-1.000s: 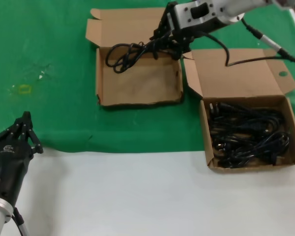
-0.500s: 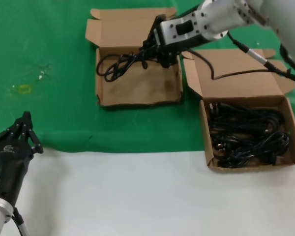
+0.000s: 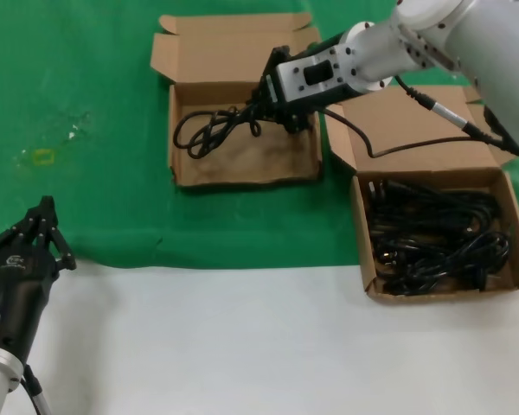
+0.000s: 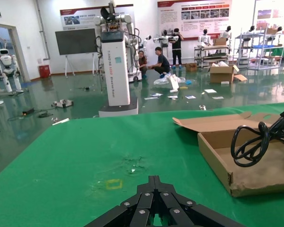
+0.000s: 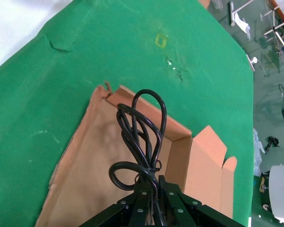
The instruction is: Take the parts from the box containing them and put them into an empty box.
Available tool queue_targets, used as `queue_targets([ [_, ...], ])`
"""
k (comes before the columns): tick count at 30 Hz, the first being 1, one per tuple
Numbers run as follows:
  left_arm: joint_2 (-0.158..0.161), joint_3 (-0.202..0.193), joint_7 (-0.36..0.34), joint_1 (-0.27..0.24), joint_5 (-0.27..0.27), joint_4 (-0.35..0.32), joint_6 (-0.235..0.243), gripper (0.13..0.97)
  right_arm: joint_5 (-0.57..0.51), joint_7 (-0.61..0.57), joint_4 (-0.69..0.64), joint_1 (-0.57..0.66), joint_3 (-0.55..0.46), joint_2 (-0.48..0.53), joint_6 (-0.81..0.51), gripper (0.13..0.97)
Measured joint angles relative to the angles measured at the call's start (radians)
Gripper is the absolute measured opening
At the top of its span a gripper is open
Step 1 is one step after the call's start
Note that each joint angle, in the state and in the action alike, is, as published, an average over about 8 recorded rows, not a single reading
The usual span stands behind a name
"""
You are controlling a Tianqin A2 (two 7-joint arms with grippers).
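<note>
My right gripper (image 3: 261, 109) is shut on a black looped power cord (image 3: 212, 128) and holds it above the left cardboard box (image 3: 246, 175), whose floor is bare. The right wrist view shows the same cord (image 5: 141, 127) hanging from the gripper (image 5: 154, 182) over that box (image 5: 92, 156). The right cardboard box (image 3: 445, 290) holds a pile of several black cords (image 3: 432, 233). My left gripper (image 3: 45, 207) is shut and empty, parked near the table's front left; it shows in its wrist view (image 4: 154, 178).
Both boxes lie on a green cloth (image 3: 78, 78) with lids folded back. The white table (image 3: 242, 346) is in front. A small yellow mark (image 3: 43, 156) is on the cloth at left. The right arm's cable (image 3: 398, 147) drapes over the right box's lid.
My right gripper has moved down and a little left with the cord, lowering it from the back edge of the left box toward the tray. The left arm has not moved.
</note>
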Motion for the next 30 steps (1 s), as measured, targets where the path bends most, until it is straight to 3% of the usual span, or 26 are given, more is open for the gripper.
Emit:
queue_targets([
  [21, 0.000, 0.000, 0.000, 0.000, 0.000, 0.000, 0.000, 0.144, 0.050, -0.018, -0.008, -0.011, -0.014, 0.000, 0.026, 0.223],
  [30, 0.000, 0.000, 0.000, 0.000, 0.000, 0.000, 0.000, 0.144, 0.105, -0.032, -0.042, 0.019, 0.078, 0.000, -0.050, 0.344],
])
